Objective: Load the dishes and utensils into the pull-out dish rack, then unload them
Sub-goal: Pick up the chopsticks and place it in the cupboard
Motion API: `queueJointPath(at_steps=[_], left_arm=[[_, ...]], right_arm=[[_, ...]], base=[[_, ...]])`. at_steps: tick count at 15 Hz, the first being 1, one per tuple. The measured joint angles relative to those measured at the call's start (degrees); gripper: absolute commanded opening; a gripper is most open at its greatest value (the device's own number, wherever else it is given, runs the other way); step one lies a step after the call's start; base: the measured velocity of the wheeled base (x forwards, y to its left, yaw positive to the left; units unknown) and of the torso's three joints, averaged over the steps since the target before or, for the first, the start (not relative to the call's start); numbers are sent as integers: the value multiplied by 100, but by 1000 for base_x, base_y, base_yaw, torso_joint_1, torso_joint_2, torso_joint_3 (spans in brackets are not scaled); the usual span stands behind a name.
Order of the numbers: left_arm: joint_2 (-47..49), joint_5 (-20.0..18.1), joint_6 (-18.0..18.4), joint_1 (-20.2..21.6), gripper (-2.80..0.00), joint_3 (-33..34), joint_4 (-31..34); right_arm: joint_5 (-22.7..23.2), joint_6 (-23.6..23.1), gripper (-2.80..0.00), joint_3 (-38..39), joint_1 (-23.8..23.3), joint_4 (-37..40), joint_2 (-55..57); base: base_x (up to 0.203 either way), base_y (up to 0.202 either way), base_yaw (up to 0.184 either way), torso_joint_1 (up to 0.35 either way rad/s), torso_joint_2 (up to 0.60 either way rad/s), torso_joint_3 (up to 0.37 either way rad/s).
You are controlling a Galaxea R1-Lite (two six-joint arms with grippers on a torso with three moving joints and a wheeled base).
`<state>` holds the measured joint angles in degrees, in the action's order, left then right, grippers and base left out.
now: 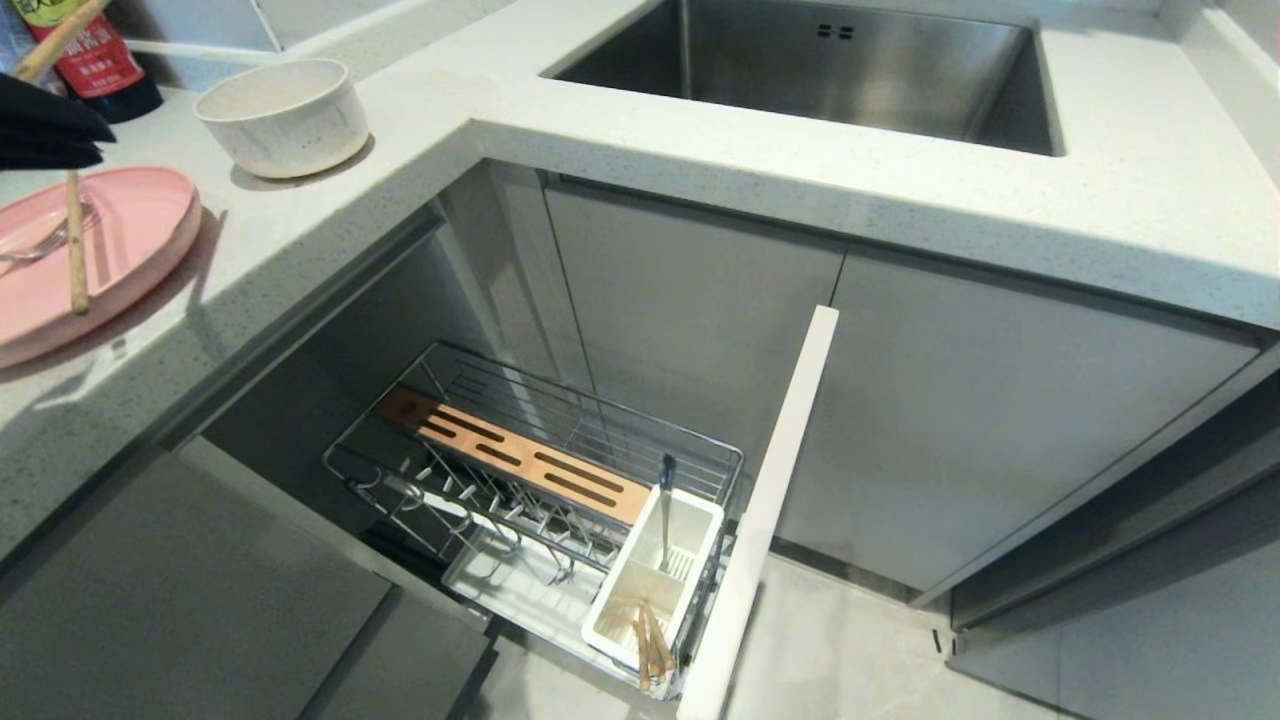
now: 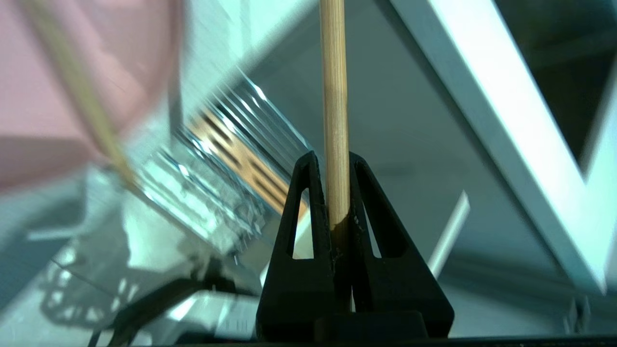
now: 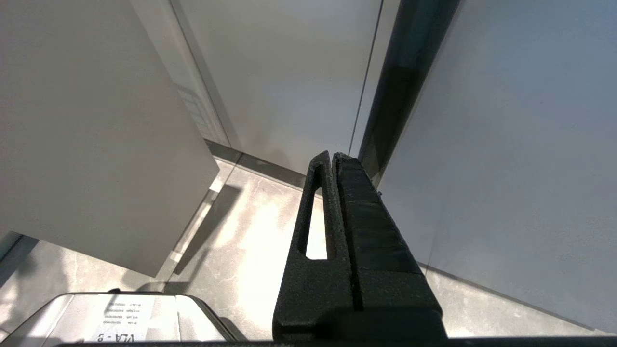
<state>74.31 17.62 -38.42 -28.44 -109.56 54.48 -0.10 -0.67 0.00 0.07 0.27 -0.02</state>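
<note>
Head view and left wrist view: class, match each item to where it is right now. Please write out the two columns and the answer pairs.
Items:
1. speckled bowl
2. fork
3. wooden strip
4. chopstick

Places:
A. clamped in the left end effector
B. standing on the counter
C. lying on the pink plate
D. set along the wire rack

Pairs: 1-B, 2-C, 3-D, 4-A

Plate (image 1: 120, 235) on desk (image 1: 700, 180) at my far left, fork (image 1: 40, 245) and one chopstick (image 1: 76, 245) lying on it; bowl (image 1: 285, 115) behind it. Sink (image 1: 830, 65) right of bowl. Below the desk, pull-out dish rack (image 1: 540, 480) extended, utensil caddy (image 1: 655, 580) at its front end.
</note>
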Motion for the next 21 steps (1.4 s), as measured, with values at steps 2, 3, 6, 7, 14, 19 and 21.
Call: queueJointPath(at_steps=[2,3,6,7,14,19,21], left_arm=[[-41,-36,-4,-550,-280,166,175],[-39,-126,9,-758,-280,265,235],[-12,-737,101,-1207,-280,454,525],[21,-884,256,-1295,-280,469,770],[266,-1048,1700,-1408,-280,948,2068],[344,-1036,2670,-1410,-280,1913,1734],[371,-1032,3044,-1443,-280,2289,1501]], right_arm=[[0,-1,-280,0,0,0,0],[0,-1,-280,0,0,0,0],[2,0,-280,0,0,2,0],[2,-1,-280,0,0,0,0],[0,-1,-280,0,0,0,0],[0,-1,-280,0,0,2,0],[0,0,-280,0,0,2,0]], base=[[0,0,0,0,0,0],[0,0,0,0,0,0],[0,0,0,0,0,0],[0,0,0,0,0,0],[0,0,0,0,0,0],[0,0,0,0,0,0],[0,0,0,0,0,0]])
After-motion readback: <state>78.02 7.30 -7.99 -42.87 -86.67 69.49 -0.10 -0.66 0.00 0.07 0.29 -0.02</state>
